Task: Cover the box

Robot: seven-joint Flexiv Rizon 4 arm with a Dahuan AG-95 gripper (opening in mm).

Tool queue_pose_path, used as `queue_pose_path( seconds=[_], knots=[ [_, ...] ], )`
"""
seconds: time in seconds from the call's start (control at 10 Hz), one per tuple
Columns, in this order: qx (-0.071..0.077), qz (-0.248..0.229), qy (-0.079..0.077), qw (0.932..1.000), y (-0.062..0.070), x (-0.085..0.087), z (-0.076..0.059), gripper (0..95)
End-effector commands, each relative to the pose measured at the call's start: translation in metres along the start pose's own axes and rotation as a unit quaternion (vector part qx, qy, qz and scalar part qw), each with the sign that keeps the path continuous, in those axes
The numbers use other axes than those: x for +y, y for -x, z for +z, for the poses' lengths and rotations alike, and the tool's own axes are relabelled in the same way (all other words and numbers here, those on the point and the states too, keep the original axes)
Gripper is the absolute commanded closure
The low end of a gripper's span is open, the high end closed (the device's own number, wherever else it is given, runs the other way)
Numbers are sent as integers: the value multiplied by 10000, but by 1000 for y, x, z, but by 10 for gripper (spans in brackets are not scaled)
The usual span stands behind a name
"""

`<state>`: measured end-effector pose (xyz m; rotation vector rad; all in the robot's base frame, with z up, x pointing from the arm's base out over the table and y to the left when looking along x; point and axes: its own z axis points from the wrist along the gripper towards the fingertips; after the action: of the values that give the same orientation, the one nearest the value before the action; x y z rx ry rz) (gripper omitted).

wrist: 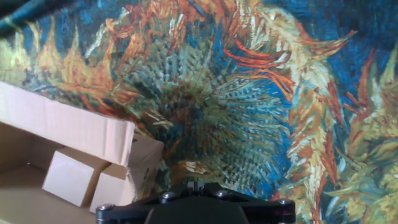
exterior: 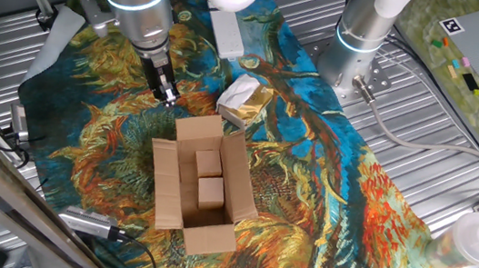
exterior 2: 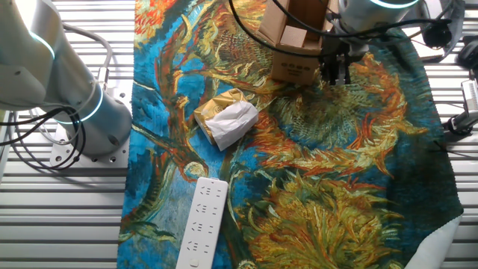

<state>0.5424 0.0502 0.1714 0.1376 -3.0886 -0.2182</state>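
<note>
The brown cardboard box (exterior: pixel 179 191) stands open on the painted cloth, its four flaps spread outward. Two small brown blocks (exterior: pixel 207 178) lie inside it. My gripper (exterior: pixel 169 97) hangs well above the cloth beside the box's far flap (exterior: pixel 199 130), a little to its left, and touches nothing. Its fingers are together and hold nothing. In the other fixed view the gripper (exterior 2: pixel 334 72) is right of the box (exterior 2: pixel 293 66). In the hand view the box flap (wrist: pixel 68 127) fills the lower left and the gripper (wrist: pixel 194 185) shows at the bottom edge.
A white-and-yellow wrapped packet (exterior: pixel 244 101) lies just beyond the box. A white power strip (exterior: pixel 227 32) lies farther back. A second robot's base (exterior: pixel 361 39) stands at the back right. A transparent cup (exterior: pixel 474 241) is at the right edge, and cables (exterior: pixel 91 223) lie at the front left.
</note>
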Motion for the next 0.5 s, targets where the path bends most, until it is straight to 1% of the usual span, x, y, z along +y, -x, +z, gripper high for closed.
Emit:
queue_pose_path(
  seconds=[0.1,0.5],
  knots=[
    [47,-80,-49,9999,0,0,1,950],
    [87,-266,-57,9996,-1,0,1,950]
  ],
)
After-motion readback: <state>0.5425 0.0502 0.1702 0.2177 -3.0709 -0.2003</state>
